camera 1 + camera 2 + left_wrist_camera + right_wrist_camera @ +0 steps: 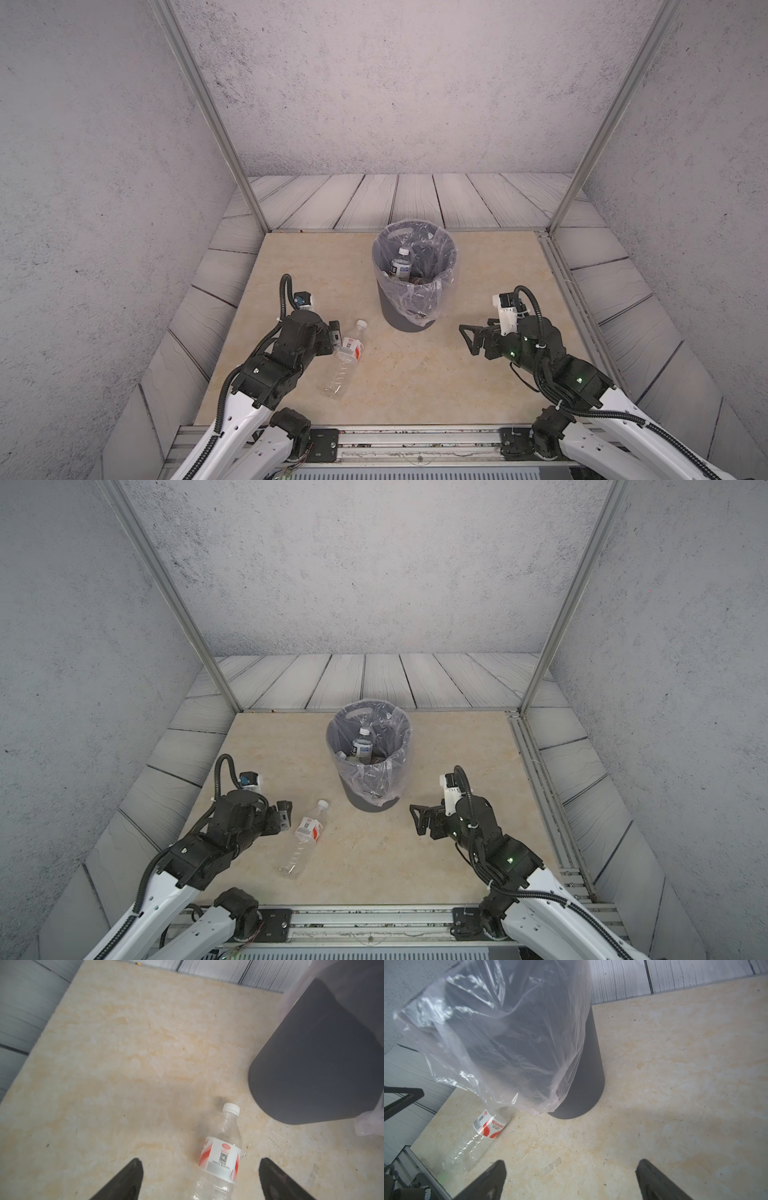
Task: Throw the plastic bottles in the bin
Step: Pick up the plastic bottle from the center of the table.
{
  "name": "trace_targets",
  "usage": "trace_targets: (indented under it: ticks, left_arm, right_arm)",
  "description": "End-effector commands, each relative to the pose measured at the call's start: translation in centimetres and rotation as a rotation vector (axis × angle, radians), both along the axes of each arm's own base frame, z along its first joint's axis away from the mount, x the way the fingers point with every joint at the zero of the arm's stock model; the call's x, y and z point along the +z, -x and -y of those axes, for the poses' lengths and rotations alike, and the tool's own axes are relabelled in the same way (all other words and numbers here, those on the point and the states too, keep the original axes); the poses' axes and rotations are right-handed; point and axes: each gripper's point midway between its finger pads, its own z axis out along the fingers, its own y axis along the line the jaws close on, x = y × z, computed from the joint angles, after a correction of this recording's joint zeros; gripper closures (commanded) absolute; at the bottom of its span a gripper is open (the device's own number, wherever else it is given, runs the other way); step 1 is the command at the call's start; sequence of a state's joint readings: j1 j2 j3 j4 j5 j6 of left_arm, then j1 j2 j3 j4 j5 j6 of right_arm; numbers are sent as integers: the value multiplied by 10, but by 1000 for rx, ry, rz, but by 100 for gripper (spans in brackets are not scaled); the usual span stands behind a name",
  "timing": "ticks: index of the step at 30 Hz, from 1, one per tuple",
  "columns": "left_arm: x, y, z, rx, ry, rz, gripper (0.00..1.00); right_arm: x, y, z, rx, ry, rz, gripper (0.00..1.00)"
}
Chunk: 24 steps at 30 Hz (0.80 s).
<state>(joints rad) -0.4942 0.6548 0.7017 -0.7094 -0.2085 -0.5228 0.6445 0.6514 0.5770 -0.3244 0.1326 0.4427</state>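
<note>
Grey speckled walls close in a pale marbled desk (478, 374), and the bin (395, 320) stands near its middle with a clear bag folded over the rim. Inside the bin a black-labelled bottle (400, 266) leans upright, with at least one more beside it, though those are hard to make out.

One red-labelled bottle (345, 361) is left out. It lies on its side near the foot of the bin, on the left arm's side, with its white cap pointing toward the bin.

The left gripper (200, 1161) hangs over it with its jaws apart, one on each side of the label and neither touching. The right gripper (571, 1162) waits on the other side of the bin, also spread wide and holding nothing.

That bottle looks empty, so I'd expect it to be very light, and the thin ribbed body would probably dent and crackle under a squeeze. It's round and slick too (it would roll at a nudge). The labelled band near the shoulder seems the firmest place to grip, taken across its width.
</note>
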Motion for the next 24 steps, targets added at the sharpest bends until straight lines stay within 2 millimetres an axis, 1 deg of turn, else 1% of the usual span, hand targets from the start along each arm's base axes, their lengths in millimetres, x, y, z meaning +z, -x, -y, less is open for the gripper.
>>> trace_targets:
  ticks: [1, 4, 8, 11, 13, 18, 24]
  left_arm:
    - [-28, 23, 3, 29, 42, -146, 12]
    - [-44, 32, 8, 15, 16, -185, 13]
    - [-60, 34, 17, -13, 7, -218, 13]
    - [-66, 30, 19, -42, -27, -210, 14]
    - [-69, 27, 17, -43, -50, -199, 14]
    - [-87, 26, 31, -98, -27, -220, 14]
    - [-98, 21, 47, -171, -19, -236, 14]
  right_arm:
    - [9, -1, -3, 10, -22, 26, 0]
    - [6, -2, -4, 9, -21, 26, 0]
    - [5, -4, -5, 14, -7, 18, 0]
    - [5, -5, -4, 7, -4, 22, 0]
    - [4, -4, -3, 4, -5, 25, 0]
    - [-2, -4, -1, -2, -1, 16, 0]
    - [-5, -6, -3, -3, 4, 13, 0]
